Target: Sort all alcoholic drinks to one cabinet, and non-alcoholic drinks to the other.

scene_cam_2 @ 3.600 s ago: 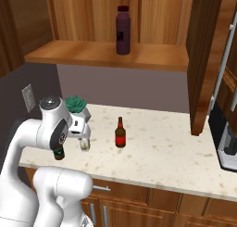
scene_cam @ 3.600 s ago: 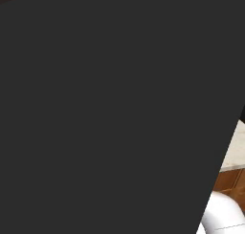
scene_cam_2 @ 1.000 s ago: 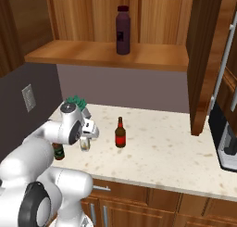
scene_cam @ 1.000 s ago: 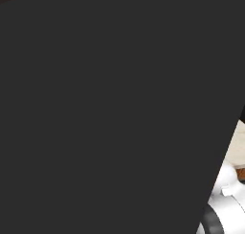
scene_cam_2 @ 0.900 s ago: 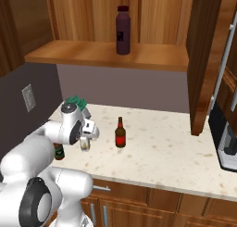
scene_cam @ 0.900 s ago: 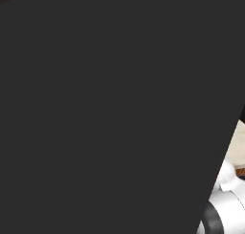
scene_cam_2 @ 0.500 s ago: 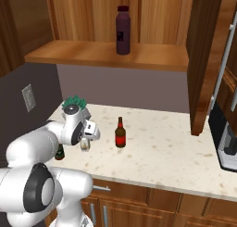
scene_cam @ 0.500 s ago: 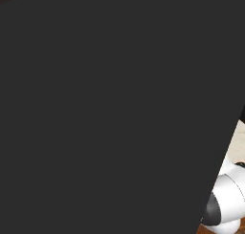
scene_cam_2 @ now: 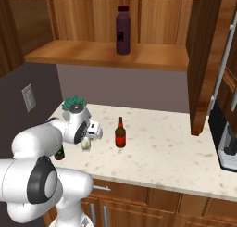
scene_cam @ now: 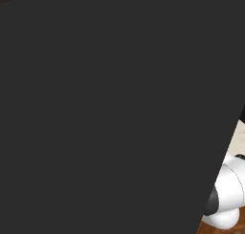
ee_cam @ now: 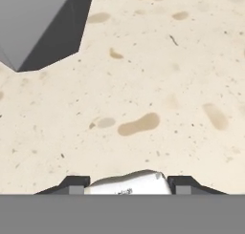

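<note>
Bottom centre of the hand view, the gripper (ee_cam: 127,189) pinches the white carton (ee_cam: 128,184) by its sides; likely light and crushable.

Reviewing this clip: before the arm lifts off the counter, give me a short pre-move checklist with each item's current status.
1. White carton sits between the two fingers in the hand view: ok.
2. Fingers firmly closed on the carton: cannot tell; each tip stands right beside a side of it, but contact is not clear.
3. Carton clear of the beer bottle standing apart on the counter: ok.
4. Purple bottle upright on the open cabinet shelf, with free shelf beside it: ok.
5. Second beer bottle close behind the arm's elbow, mostly hidden; clearance: cannot tell.
</note>
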You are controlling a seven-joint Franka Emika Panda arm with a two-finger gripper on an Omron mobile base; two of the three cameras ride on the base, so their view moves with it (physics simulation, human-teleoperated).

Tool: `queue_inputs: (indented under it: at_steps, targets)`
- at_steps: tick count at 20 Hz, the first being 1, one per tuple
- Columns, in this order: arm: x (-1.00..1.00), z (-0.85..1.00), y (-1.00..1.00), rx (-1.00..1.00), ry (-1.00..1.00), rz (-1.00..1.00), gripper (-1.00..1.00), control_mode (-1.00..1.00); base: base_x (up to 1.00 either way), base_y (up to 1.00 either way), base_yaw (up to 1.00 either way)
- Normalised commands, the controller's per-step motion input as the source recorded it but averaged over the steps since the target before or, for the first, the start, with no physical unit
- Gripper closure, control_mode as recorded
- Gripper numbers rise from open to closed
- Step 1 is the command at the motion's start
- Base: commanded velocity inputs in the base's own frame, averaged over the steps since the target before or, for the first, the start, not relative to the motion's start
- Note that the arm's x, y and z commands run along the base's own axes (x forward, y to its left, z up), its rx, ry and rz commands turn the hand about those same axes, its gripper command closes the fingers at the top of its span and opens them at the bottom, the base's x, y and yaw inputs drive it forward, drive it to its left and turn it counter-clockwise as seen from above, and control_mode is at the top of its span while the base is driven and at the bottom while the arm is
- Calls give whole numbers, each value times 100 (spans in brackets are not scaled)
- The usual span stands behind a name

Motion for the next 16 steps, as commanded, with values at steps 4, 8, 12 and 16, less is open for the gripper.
queue_inputs:
  at_steps: [4, 8, 12, 16]
  targets:
    - [0, 0, -14, 0, 0, 0, 100, -100, 0, 0, 0]
    - [0, 6, -12, 0, 0, 0, 100, -100, 0, 0, 0]
    - [0, 19, -1, 0, -1, 0, 100, -100, 0, 0, 0]
    - [0, 32, 0, 0, -3, 0, 100, -100, 0, 0, 0]
